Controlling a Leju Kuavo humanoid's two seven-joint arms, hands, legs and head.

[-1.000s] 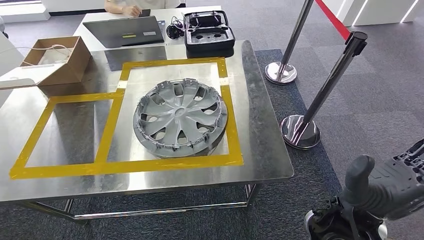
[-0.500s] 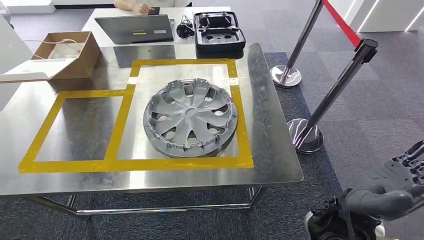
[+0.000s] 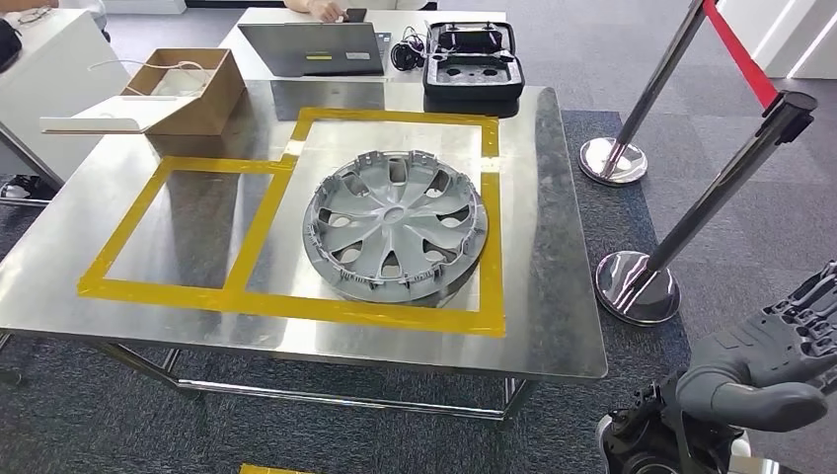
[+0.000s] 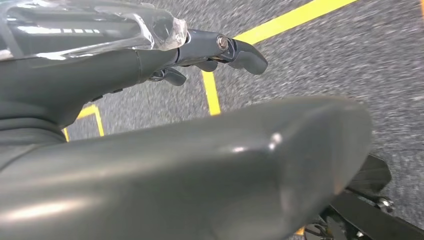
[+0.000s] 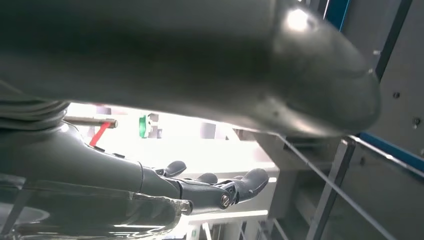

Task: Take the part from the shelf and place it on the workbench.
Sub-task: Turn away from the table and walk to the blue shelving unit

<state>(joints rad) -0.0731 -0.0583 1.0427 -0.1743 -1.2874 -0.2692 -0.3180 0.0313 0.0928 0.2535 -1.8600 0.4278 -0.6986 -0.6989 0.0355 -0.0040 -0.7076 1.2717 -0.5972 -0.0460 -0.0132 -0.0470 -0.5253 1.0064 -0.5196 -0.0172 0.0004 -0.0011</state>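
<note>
The part, a grey wheel cover [image 3: 395, 225], lies flat on the steel workbench [image 3: 553, 296], inside the right-hand square of yellow tape. My right hand [image 3: 775, 370] hangs low at the picture's lower right, off the bench's near right corner and well away from the cover. It holds nothing, and in the right wrist view its fingers [image 5: 235, 187] are stretched out apart from the thumb. My left hand [image 4: 150, 125] hangs over grey carpet marked with yellow lines, its fingers [image 4: 240, 50] extended and empty.
A cardboard box [image 3: 183, 94] stands at the bench's back left. Behind it are a laptop [image 3: 314, 49] and an open black case [image 3: 472, 61]. A person's hand [image 3: 321, 10] rests at the far table. Two chrome stanchions [image 3: 637, 286] [image 3: 614, 158] with a red belt stand right of the bench.
The whole picture has shifted: the bench and wheel cover now sit further right and the view is wider, so the camera moved. The cover lies as before. My right hand stays low.
</note>
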